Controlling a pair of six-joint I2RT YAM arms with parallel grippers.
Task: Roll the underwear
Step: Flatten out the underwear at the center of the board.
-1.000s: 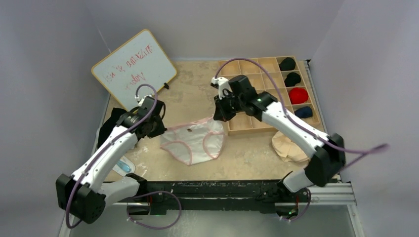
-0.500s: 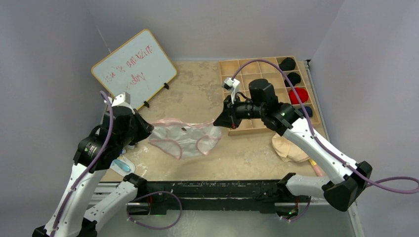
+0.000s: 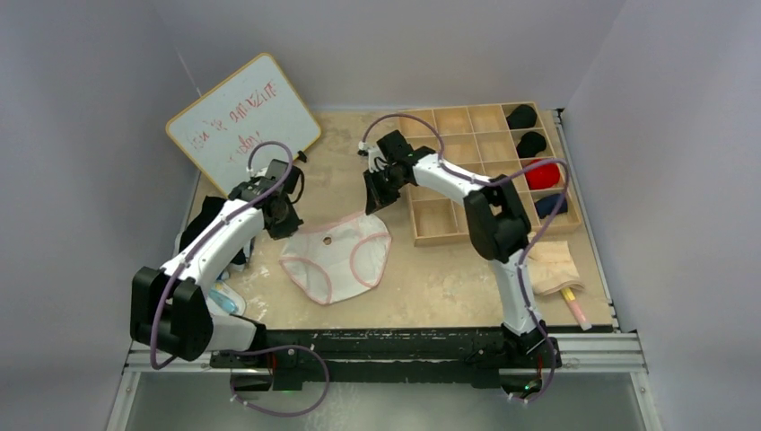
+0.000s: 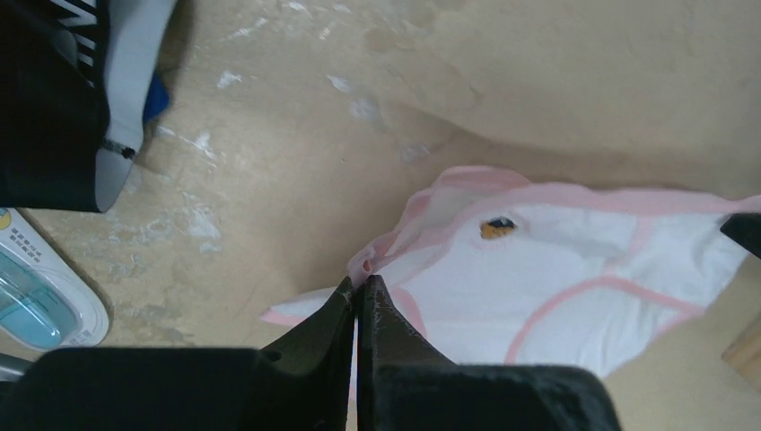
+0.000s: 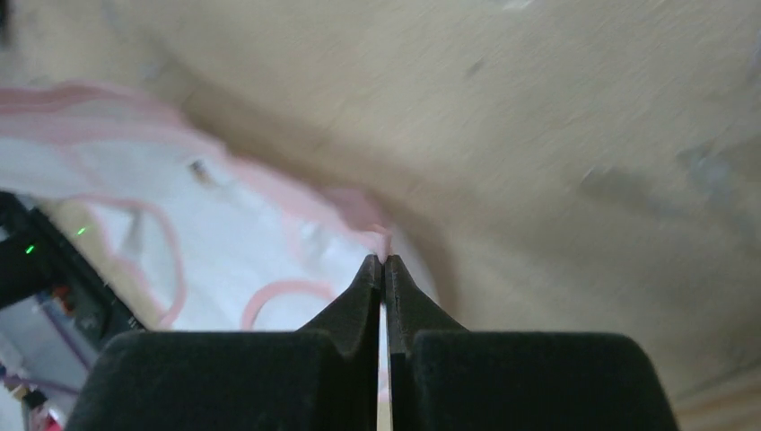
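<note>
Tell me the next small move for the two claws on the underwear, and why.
Probably carry both pinched waistband corners a little toward the crotch to start the roll. The underwear lies spread flat on the table, and the left claw and right claw are each shut on a pink-trimmed waistband corner.

Plain pale lavender-grey walls (image 3: 404, 45), scuffed beige tabletop (image 3: 431, 287), black rail (image 3: 386, 340) along near edge

Whiteboard (image 3: 242, 121): red handwritten lines, not legible. Black garment (image 4: 45, 117): white lettering, cut off at the frame edge, unreadable.
</note>
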